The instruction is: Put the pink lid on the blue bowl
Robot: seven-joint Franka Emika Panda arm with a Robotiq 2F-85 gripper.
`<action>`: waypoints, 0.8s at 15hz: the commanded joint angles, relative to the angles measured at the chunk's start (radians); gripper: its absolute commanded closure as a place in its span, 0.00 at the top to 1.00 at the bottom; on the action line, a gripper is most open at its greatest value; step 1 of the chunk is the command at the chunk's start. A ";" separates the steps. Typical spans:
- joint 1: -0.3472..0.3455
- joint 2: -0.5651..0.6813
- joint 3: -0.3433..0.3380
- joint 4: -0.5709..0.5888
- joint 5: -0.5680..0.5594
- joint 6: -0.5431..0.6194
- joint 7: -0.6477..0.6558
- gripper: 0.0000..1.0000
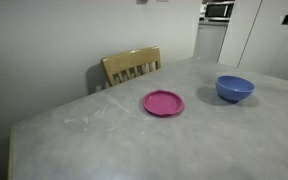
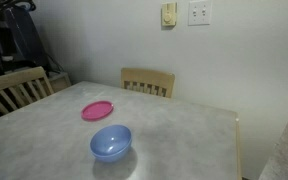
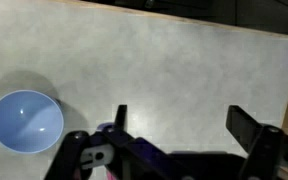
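Jaws wide apart and empty, the gripper point(image 3: 180, 115) hangs well clear of the flat round magenta-pink plastic lid point(image 1: 163, 102) on the grey tabletop point(image 1: 94, 135), away from the nearby periwinkle-blue plastic bowl point(image 1: 235, 89).

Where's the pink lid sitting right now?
In both exterior views the pink lid lies flat on the grey table, apart from the blue bowl and closer to the wooden chair.

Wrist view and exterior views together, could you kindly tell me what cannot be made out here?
Pink lid: not clearly seen in the wrist view, perhaps behind the tool.
Tool: outside one exterior view.
Wooden chair: seat and legs hidden by the table, in an exterior view.
Wall plate: outside the wrist view.
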 commanded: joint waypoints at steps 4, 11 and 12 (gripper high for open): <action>-0.017 0.001 0.014 0.002 0.005 -0.003 -0.005 1.00; -0.012 0.047 0.064 0.032 -0.153 0.011 -0.019 1.00; -0.005 0.066 0.077 0.045 -0.197 0.008 -0.032 1.00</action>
